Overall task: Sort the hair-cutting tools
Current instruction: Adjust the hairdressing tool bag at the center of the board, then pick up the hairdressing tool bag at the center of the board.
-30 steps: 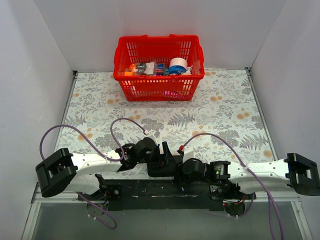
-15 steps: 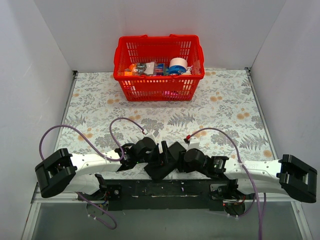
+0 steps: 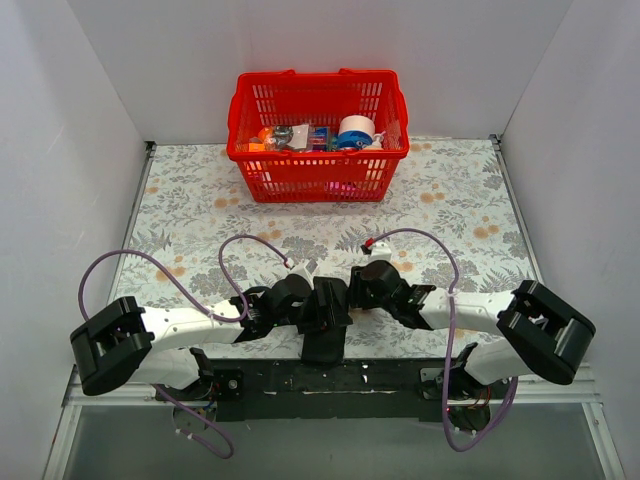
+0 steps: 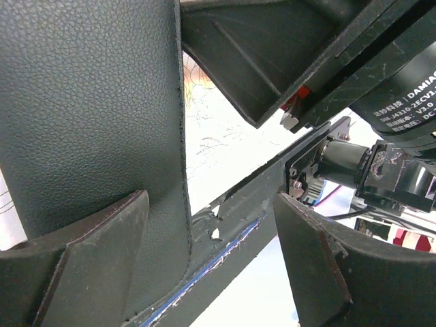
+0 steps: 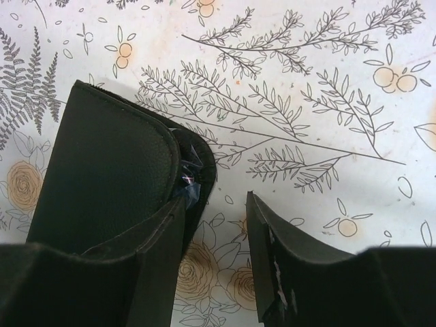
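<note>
- The black pouch (image 3: 322,345) lies on the flower-patterned counter (image 3: 450,200) at the near middle, between the two arms
- The left tool (image 4: 211,197) reaches in from the left with its jaws wide apart
- In the left wrist view the pouch's grained face fills the left side and runs down into the gap, against one finger (image 4: 82,266)
- The other finger (image 4: 320,272) stands clear of the pouch's stitched edge, so nothing is clamped
- The right tool (image 5: 216,204) comes in from the right at the pouch's far end, its jaws apart
- The strip between its jaws shows the pouch's edge and the printed cloth
- One finger (image 5: 160,266) of the right tool sits over the pouch's edge; whether it touches the pouch I cannot tell
- The other finger (image 5: 272,272) hangs over bare counter just right of the pouch
- A pale blue translucent bit (image 5: 189,181) peeks out at the pouch's rounded corner, just beyond that finger's tip; too little shows to tell what it is
- The right arm's motor housing (image 4: 402,88) sits close above the left tool in the left wrist view
- A red basket (image 3: 255,170) holding mixed small items stands at the far middle of the counter, well apart from both tools and the pouch
</note>
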Available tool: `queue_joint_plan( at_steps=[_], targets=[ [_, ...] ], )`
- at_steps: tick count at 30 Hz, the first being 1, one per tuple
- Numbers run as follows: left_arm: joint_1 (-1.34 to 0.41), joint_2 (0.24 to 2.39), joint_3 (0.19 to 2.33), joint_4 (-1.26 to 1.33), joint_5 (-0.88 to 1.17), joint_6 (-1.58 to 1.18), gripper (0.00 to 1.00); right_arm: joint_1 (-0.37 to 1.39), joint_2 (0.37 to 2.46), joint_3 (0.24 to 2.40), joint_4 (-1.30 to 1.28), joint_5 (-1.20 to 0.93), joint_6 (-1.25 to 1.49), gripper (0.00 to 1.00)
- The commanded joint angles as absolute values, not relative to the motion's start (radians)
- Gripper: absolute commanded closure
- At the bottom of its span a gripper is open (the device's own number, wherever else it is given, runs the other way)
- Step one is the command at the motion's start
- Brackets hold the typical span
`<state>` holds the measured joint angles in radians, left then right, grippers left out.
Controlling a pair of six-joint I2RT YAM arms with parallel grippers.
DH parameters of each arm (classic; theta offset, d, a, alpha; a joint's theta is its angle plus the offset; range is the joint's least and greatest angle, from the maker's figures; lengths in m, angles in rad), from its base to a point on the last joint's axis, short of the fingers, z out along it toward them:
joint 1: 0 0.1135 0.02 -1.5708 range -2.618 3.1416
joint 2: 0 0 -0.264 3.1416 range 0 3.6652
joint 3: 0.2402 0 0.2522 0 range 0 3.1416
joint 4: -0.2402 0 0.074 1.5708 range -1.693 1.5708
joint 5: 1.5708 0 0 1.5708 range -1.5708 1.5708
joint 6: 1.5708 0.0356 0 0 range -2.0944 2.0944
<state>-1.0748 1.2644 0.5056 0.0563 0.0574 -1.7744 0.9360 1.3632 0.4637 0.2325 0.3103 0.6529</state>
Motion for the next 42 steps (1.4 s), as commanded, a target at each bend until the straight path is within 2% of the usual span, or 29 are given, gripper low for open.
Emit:
queue_joint_plan(
  at_steps=[1, 8, 15, 18, 19, 22, 24, 28, 33, 42],
  targets=[
    [-1.083, 1.293, 0.494, -0.080, 0.069, -1.770, 0.25, 0.920, 1.393, 0.483, 0.115, 0.311, 0.594, 0.51],
    [-1.083, 1.353, 0.512, -0.042, 0.067, -1.772, 0.25, 0.922, 1.230, 0.465, -0.084, 0.348, 0.583, 0.50],
    [-1.083, 1.413, 0.541, -0.015, 0.084, -1.766, 0.25, 0.934, 1.083, 0.404, -0.080, 0.122, 0.618, 0.51],
    [-1.083, 1.414, 0.548, -0.017, 0.080, -1.763, 0.25, 0.986, 1.071, 0.385, -0.074, 0.095, 0.637, 0.58],
    [-1.083, 1.414, 0.551, -0.018, 0.081, -1.763, 0.25, 1.000, 1.065, 0.379, -0.068, 0.094, 0.646, 0.65],
    [-1.083, 1.413, 0.549, -0.023, 0.080, -1.764, 0.25, 1.043, 1.025, 0.357, -0.040, 0.089, 0.669, 0.76],
    [-1.083, 1.407, 0.542, -0.023, 0.078, -1.767, 0.25, 1.064, 0.990, 0.344, -0.011, 0.087, 0.683, 0.79],
    [-1.083, 1.368, 0.520, -0.035, 0.068, -1.779, 0.25, 1.075, 0.942, 0.339, 0.031, 0.116, 0.710, 0.97],
    [-1.083, 1.310, 0.496, -0.048, 0.051, -1.793, 0.25, 1.075, 0.945, 0.337, 0.093, 0.176, 0.735, 0.99],
    [-1.083, 1.203, 0.453, -0.071, 0.028, -1.824, 0.25, 1.086, 1.100, 0.316, 0.328, 0.100, 0.798, 0.99]
  ],
)
